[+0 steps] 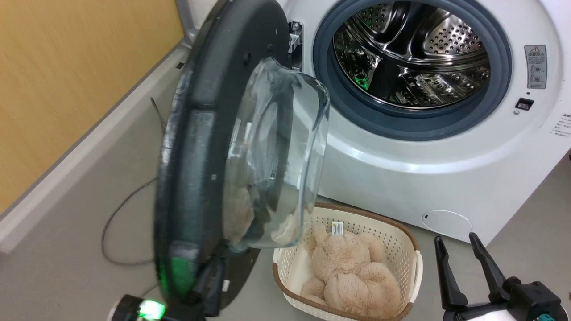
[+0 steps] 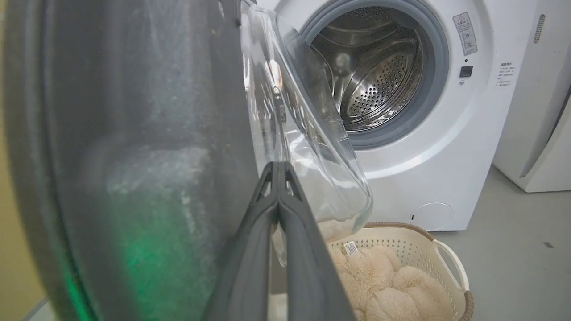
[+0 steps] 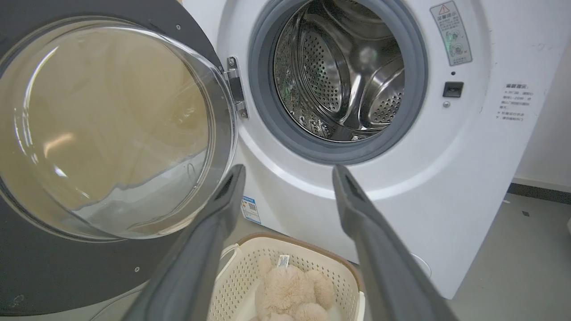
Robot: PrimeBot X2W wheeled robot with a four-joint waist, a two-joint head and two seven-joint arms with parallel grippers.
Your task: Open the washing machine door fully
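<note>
Here the left gripper [image 2: 279, 171], fingers pressed together, sits beside the inner face of the washing machine door [image 1: 196, 133], which stands swung out. The right gripper [image 1: 455, 238] is spread and empty. The floor basket [image 1: 401, 249] holds a plush toy [image 1: 352, 267].

Fingers of left gripper [image 2: 278, 171] pressed together, tips beside washing machine door [image 2: 134, 133] (glass bowl bulging right). Behind, washing machine [image 2: 424, 165] drum open; basket [image 2: 403, 243] with plush toy [image 2: 392, 281] below.

Cream basket [image 1: 384, 239] holding beige plush toy [image 1: 352, 272], grey cable [image 1: 105, 227] on floor [image 1: 67, 276]
</note>
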